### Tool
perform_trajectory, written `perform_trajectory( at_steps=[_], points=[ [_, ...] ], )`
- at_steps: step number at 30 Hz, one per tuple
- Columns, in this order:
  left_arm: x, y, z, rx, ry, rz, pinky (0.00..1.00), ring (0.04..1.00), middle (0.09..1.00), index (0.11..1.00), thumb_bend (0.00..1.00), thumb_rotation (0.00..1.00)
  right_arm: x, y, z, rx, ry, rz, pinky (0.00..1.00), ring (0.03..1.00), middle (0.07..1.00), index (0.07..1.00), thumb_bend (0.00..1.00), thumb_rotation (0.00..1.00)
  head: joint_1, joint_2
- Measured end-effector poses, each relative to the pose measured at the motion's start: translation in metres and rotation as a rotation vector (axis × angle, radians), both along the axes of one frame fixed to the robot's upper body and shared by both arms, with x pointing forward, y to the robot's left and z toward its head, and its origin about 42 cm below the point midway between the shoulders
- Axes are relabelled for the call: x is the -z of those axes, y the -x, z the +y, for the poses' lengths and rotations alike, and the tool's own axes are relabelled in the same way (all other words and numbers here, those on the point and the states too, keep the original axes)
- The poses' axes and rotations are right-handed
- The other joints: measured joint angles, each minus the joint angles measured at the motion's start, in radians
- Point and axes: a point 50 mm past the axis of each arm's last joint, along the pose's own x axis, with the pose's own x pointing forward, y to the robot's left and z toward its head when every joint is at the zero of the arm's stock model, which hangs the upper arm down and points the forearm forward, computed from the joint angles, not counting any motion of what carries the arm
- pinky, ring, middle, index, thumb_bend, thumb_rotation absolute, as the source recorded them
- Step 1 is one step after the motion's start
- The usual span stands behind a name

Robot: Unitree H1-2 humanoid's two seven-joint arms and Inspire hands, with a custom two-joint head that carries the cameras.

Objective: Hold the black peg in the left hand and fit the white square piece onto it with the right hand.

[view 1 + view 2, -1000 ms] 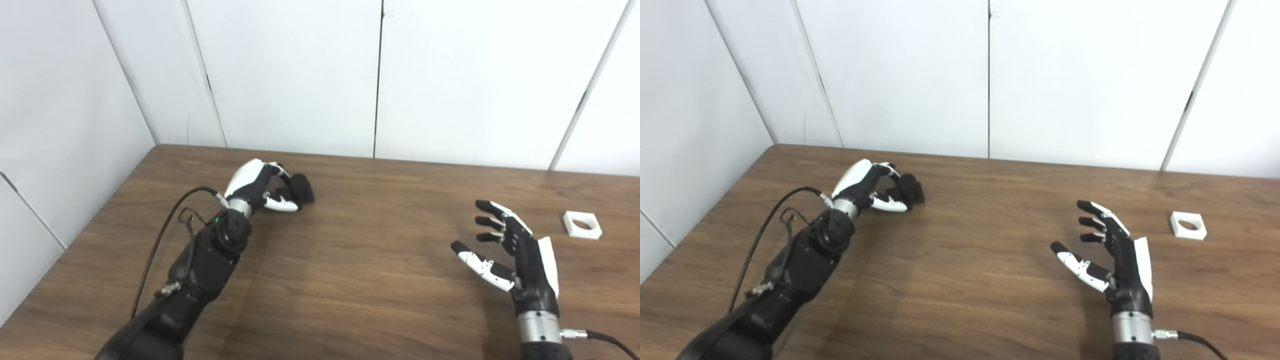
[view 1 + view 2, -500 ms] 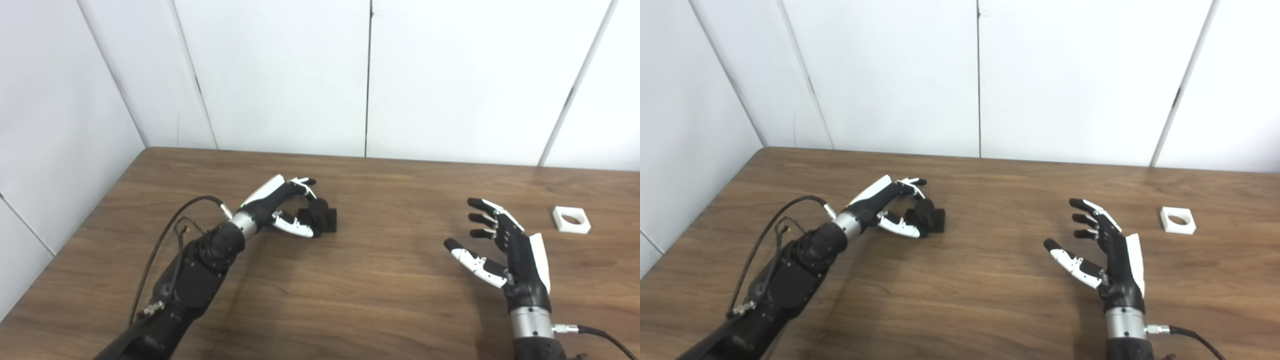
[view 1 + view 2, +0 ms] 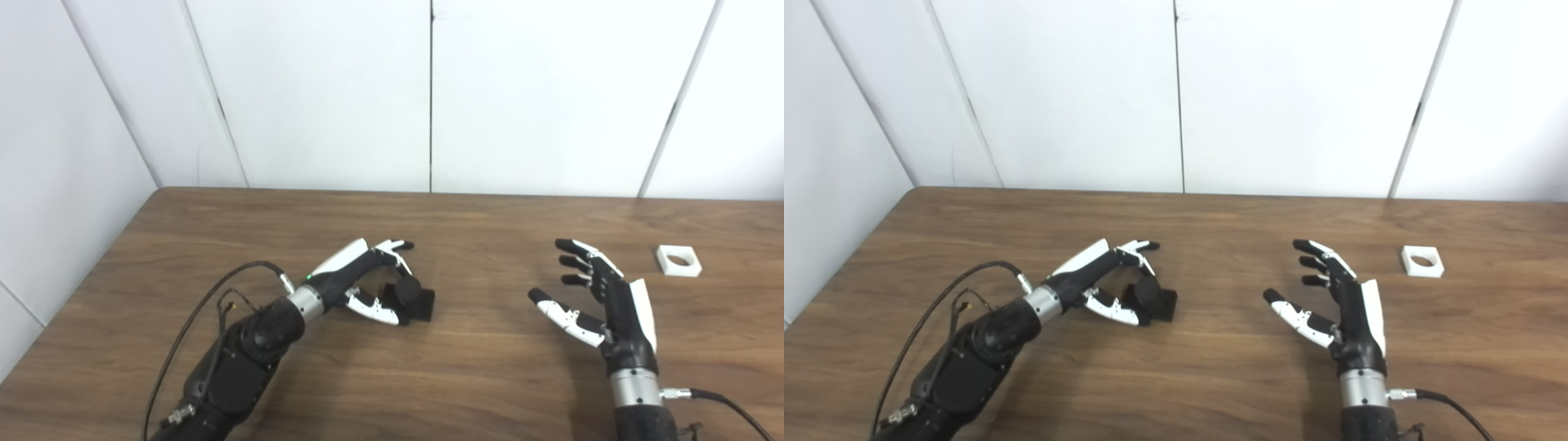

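The wooden table [image 3: 465, 380] carries the whole job, and the step in hand is the left hand's [image 3: 367, 285] grip on the black peg [image 3: 413, 297]. The peg is held in the left hand left of centre, its round stub pointing up toward the camera and its square base beneath. The left hand's fingers [image 3: 395, 248] arch over the top and its thumb [image 3: 376, 311] lies along the near side; they hold the peg.

To do this well, the hand should probably hold firmly to the square base, not the round stub (the stub must stay bare for the fitting), then lift and turn the stub toward the right.

The right hand [image 3: 1344, 306] waits right of centre, palm facing left, fingers spread and empty. The white square piece [image 3: 1422, 261], with its round hole facing up, lies flat at the far right, well apart from that hand.

Counted: one table, two hands, one peg, one white piece.
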Motion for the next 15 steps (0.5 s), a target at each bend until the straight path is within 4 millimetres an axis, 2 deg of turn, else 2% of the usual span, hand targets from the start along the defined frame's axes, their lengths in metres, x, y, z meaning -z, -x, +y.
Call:
perform_trajectory(
  at_steps=[10, 15],
  points=[
    [0.002, 0.007, -0.02, 0.086, 0.023, 0.003, 0.97, 1.0, 0.966, 0.492, 0.52, 0.08, 0.001, 0.002, -0.001, 0.011, 0.0, 0.012, 0.67, 0.775, 0.816, 0.756, 0.55, 0.19, -0.026, 0.017],
    [0.002, 0.009, -0.024, 0.106, 0.021, 0.006, 0.96, 1.0, 0.964, 0.493, 0.52, 0.08, 0.001, 0.003, -0.001, 0.013, -0.002, 0.01, 0.65, 0.769, 0.819, 0.753, 0.56, 0.19, -0.034, 0.026]
  ],
)
